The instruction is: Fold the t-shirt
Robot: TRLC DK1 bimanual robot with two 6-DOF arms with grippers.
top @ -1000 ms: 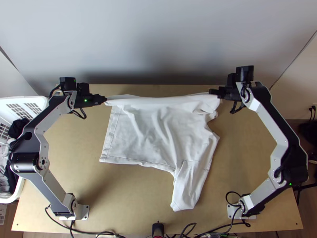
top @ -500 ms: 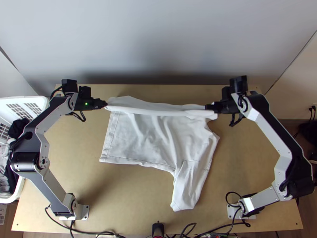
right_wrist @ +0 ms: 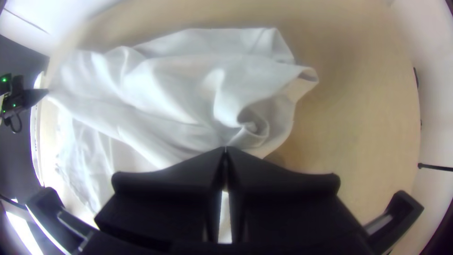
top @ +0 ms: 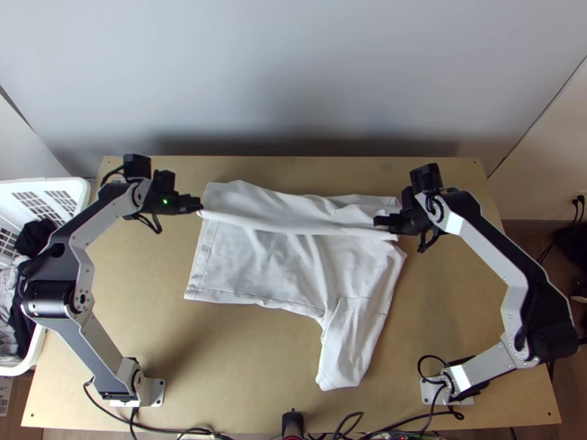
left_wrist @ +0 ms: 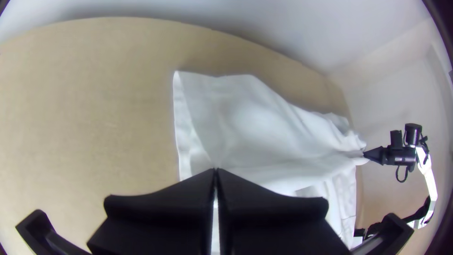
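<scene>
Standing at the left edge of the counter (top: 132, 257), there is a white basket (top: 73, 189) with dark and grey clothes (top: 33, 236) inside. The left arm (top: 84, 220) passes just beside it, so on this side the room is narrow. More to the right, wood shows between this arm and the t-shirt (top: 242, 268). The left claw (top: 198, 207) is pressed together and pinches the left end of a raised fold, near the hem side.

The t-shirt lies at the middle and far part of the counter. Its left part is spread rather flat, and the raised fold goes across between the two claws. Behind it, more cloth reaches near the far edge, and behind this edge is the wall (top: 293, 73). One sleeve (top: 345, 359) points to the near edge, where a black device (top: 292, 422) and cables (top: 396, 425) are.

The right claw (top: 380, 221) is also closed, pinching the other end of the fold, where the cloth is bunched. Then wood shows again, and the right arm (top: 488, 246) bends out over the right edge of the counter.
</scene>
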